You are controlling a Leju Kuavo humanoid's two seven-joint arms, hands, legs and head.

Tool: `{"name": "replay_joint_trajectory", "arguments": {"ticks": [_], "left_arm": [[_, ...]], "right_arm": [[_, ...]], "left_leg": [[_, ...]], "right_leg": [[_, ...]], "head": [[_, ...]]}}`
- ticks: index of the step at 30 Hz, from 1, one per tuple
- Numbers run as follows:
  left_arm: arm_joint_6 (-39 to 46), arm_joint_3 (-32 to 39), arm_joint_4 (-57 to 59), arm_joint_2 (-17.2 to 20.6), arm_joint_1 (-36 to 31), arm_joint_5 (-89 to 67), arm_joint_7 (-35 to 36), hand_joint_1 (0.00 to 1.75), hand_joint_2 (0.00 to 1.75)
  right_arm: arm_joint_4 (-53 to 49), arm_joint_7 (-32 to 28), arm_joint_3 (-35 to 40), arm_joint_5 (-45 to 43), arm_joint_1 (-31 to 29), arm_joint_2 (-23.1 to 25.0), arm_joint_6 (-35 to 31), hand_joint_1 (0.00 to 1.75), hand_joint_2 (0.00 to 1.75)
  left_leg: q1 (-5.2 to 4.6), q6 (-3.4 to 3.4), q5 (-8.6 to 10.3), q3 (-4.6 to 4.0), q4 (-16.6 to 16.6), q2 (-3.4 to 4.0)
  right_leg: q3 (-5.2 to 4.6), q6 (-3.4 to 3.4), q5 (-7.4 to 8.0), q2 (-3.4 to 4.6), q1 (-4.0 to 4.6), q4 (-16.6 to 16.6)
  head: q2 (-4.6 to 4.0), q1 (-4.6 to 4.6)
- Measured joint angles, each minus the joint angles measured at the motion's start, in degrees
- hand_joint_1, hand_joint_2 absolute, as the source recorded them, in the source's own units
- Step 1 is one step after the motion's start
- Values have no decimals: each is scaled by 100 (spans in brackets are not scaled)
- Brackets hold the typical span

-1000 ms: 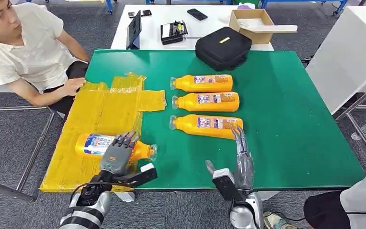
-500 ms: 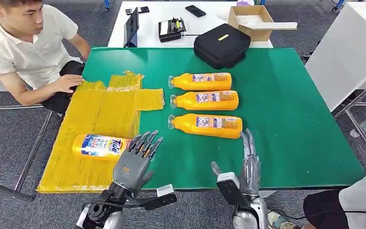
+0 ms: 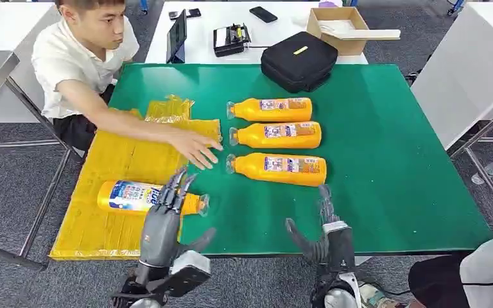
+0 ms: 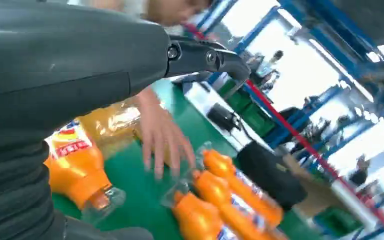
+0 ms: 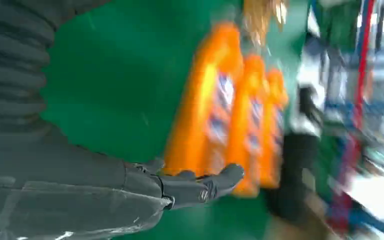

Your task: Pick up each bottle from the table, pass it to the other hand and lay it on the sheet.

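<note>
One bottle (image 3: 144,196) already lies on its side on the yellow sheet (image 3: 122,157), at the left of the green table (image 3: 385,160); it looks like smooth orange plastic with a blue and white printed label and a clear cap pointing toward the middle of the table. The sheet is glossy and wrinkled, apparently pieced together from taped strips, and it overhangs the table's left edge. The left robot hand (image 3: 162,218) hovers well above that bottle with its fingers spread and nothing in them, so this bottle seems to be delivered. A person's hand (image 3: 194,148) reaches across the sheet toward the middle of the table.

Three more bottles are left, lying in a neat row on the felt-like table: the near bottle (image 3: 277,169), the middle bottle (image 3: 276,135) and the far bottle (image 3: 270,110), all the same orange with clear caps facing the sheet. The right robot hand (image 3: 326,228) stands near the table's front edge, fingers apart and empty, close to the near bottle but not touching it. By my reckoning, roughly a quarter of the job is done.
</note>
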Motion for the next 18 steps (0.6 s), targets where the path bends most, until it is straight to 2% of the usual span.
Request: {"name": "replay_joint_trajectory", "arguments": {"ticks": [7,8,10,11,12,13,18], "left_arm": [[-98,220,-271,-92,174,100,-46,0,175],[-116,245,-290,-103,192,129,-46,0,175],[-230,297,-339,-129,233,262,-13,0,175],[-282,319,-367,-140,256,317,20,0,0],[-336,347,-406,-151,287,364,57,0,0],[-387,374,-439,-164,322,431,96,0,175],[-516,559,-564,-247,459,892,114,0,175]], "right_arm": [[-24,68,-76,37,44,0,-46,0,0],[-46,85,-81,101,47,2,-105,0,175],[-116,87,-81,576,61,7,-462,0,175],[-173,105,-76,896,71,7,-712,0,175],[-253,157,-48,1283,85,9,-1017,0,175],[-335,184,-13,1518,102,9,-1227,0,175],[-971,94,219,1889,245,7,-1587,0,175]], "left_leg": [[0,0,0,0,0,1],[0,0,0,0,0,1],[0,0,0,0,0,1],[0,0,0,0,0,1],[0,0,0,0,0,2],[0,0,0,0,0,4],[0,0,-1,-1,0,3]], "right_leg": [[-1,0,0,1,0,0],[-1,0,0,1,0,0],[-1,0,0,1,0,0],[0,0,0,1,0,0],[0,0,0,1,0,0],[-1,0,0,3,0,0],[-3,0,0,3,0,0]], "head": [[0,0],[0,0],[0,0],[0,0],[0,0],[0,0],[0,0]]}}
